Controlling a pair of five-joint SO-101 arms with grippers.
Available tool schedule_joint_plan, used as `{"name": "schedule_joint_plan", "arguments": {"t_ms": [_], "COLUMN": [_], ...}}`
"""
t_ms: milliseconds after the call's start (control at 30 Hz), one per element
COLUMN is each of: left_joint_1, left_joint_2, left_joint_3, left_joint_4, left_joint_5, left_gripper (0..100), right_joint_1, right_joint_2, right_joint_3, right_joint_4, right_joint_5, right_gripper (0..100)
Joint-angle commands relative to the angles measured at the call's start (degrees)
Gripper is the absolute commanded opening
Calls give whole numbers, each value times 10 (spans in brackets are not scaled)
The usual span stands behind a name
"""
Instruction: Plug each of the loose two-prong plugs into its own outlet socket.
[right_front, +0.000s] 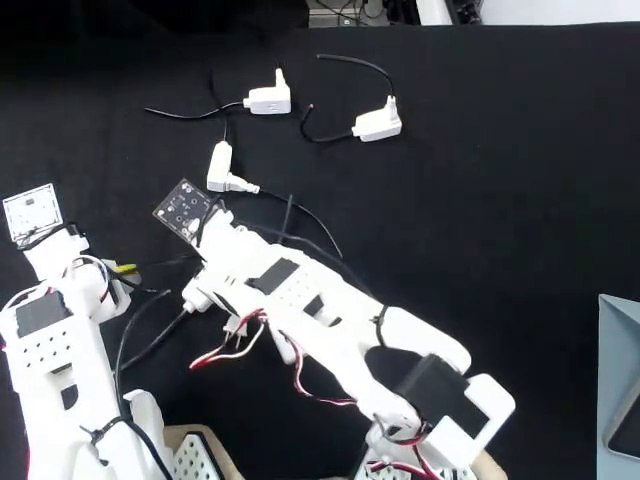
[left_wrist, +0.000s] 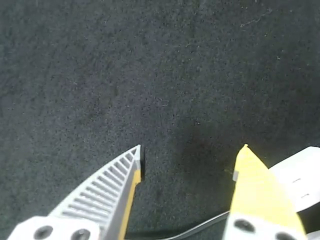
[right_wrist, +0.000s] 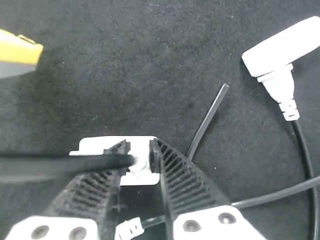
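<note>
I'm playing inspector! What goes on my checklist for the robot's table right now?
Surface: black cloth covers the table.
Job's things: three white plugs lie apart on the cloth: far plug, angled plug, near plug. A white connector sits in the right gripper; plug or socket, cannot tell.
Clutter: nothing seen.
Grippers: left gripper open over bare cloth; right gripper shut on the white connector.
Cables: a black cable runs from the near plug; a loose cable end lies beside the right gripper.
Surroundings: grey box at the table's edge.
</note>
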Motion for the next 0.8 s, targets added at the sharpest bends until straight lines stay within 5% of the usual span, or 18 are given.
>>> {"name": "schedule_joint_plan", "arguments": {"t_ms": [0,767], "left_joint_1": [-3,0], "left_joint_2": [-11,-11], "left_joint_3": [2,5], "left_joint_4": [-11,-11], "left_joint_5": [1,2], "left_gripper": [295,295], "right_joint_1": [5,31], "right_joint_2": [35,1], "right_joint_3": [-31,-70], "right_joint_4": [11,23], "right_joint_5": [0,11], "right_gripper": [11,11]}}
